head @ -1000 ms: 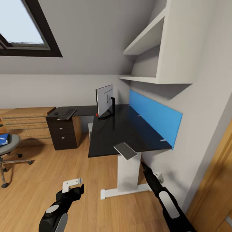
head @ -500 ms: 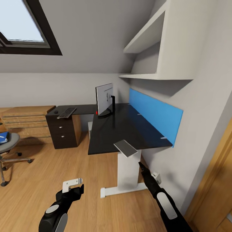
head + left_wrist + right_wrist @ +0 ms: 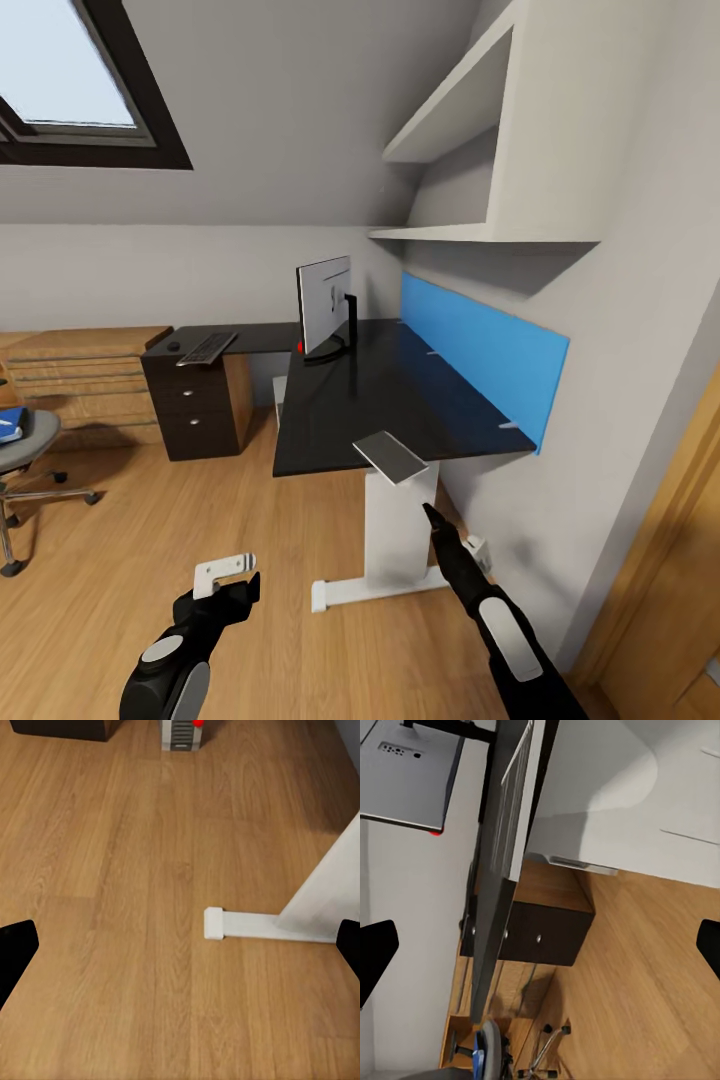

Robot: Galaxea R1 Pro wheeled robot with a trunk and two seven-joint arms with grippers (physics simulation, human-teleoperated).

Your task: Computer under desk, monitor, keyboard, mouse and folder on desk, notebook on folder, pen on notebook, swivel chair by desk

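Low at the front of the head view, the left gripper (image 3: 225,575) hangs over the bare wood floor (image 3: 120,560), and its wrist view shows its two dark fingertips far apart at the picture's edges, so its jaws are open with nothing between them; the right gripper (image 3: 432,515) reaches up beside the white leg (image 3: 395,530) of the desk (image 3: 380,400), just under a small grey plate (image 3: 390,458) at the desk's near edge, and its wrist view also shows the tips wide apart, so it is open and empty; farther on, the monitor (image 3: 324,307) stands on the glossy black top, and beyond it the keyboard (image 3: 206,349) and the mouse (image 3: 174,347) lie on the wing over the black drawer unit (image 3: 195,410), near each other but well apart from the monitor; the computer (image 3: 182,733) stands on the floor under the desk; at the far left edge, the swivel chair (image 3: 25,450) carries the blue folder (image 3: 10,425) on its seat. I think the danger is the right arm: it is very close to the desk's edge and leg, so a turn of the base toward the chair may knock it against them and shake the monitor; the chair on castors may also roll away if it is pushed.
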